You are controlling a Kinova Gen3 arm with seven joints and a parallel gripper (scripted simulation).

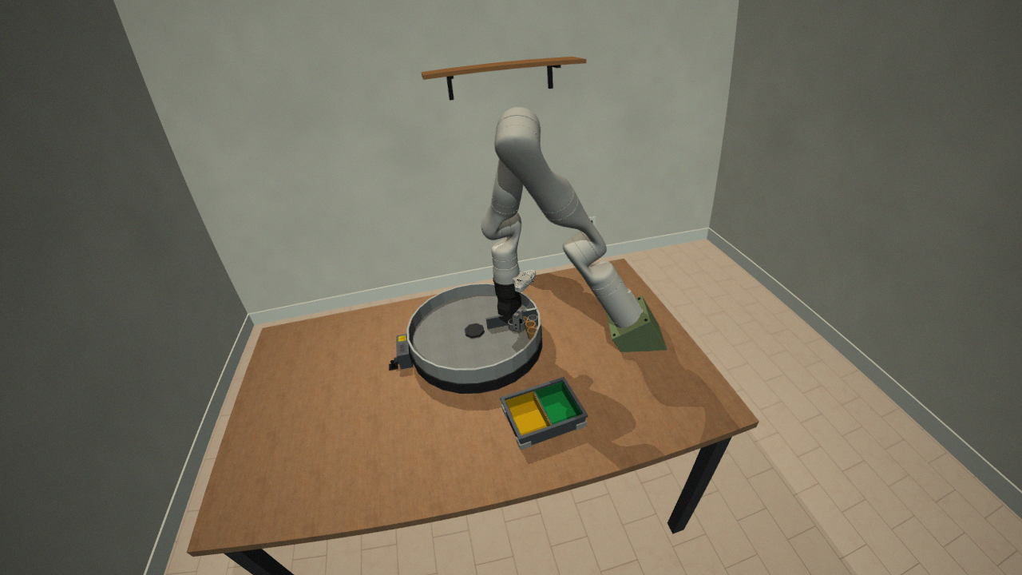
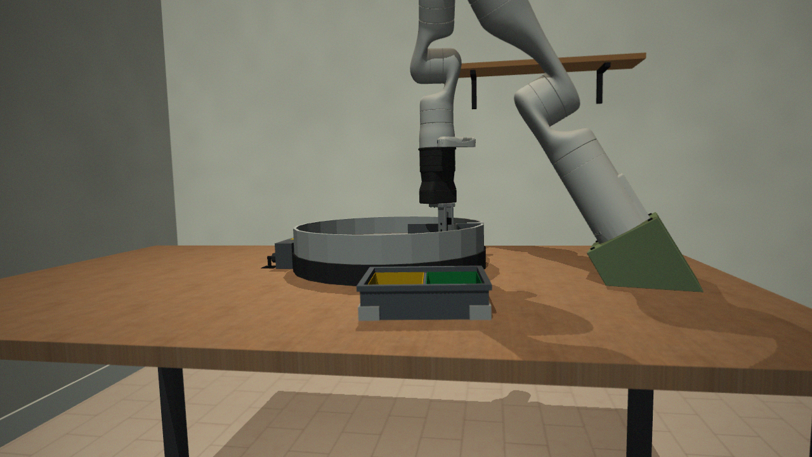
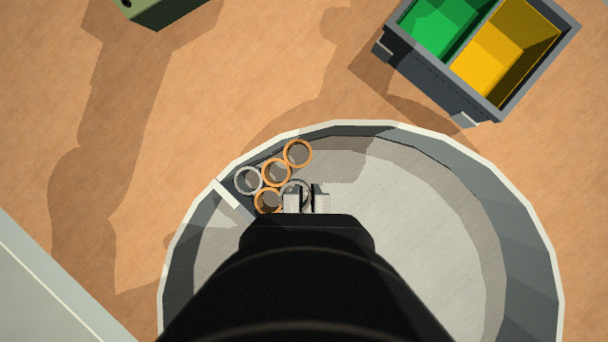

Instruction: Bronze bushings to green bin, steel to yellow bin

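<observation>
Three bronze bushings (image 3: 262, 172) beside the gripper (image 1: 516, 330) (image 2: 446, 229) (image 3: 306, 190)

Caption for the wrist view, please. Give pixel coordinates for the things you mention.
Three bronze bushings (image 3: 286, 181) and one steel bushing (image 3: 235, 181) cluster near the turntable's rim (image 3: 332, 123), beside the gripper (image 3: 306, 193) and another grey ring (image 3: 295, 181).

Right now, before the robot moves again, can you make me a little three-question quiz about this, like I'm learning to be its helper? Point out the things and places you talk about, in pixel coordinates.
1. How many bronze bushings (image 3: 311, 153) (image 1: 531, 335) can you count in the wrist view?
2. True or false: a bushing lies in the yellow bin (image 1: 527, 413) (image 2: 397, 278) (image 3: 480, 71).
3. Which is nearer the robot's base (image 1: 650, 341) (image 2: 653, 266) (image 3: 163, 16): A) yellow bin, B) green bin (image 1: 559, 402) (image 2: 453, 277) (image 3: 434, 33)?

Key: 1. three; 2. false; 3. B
</observation>
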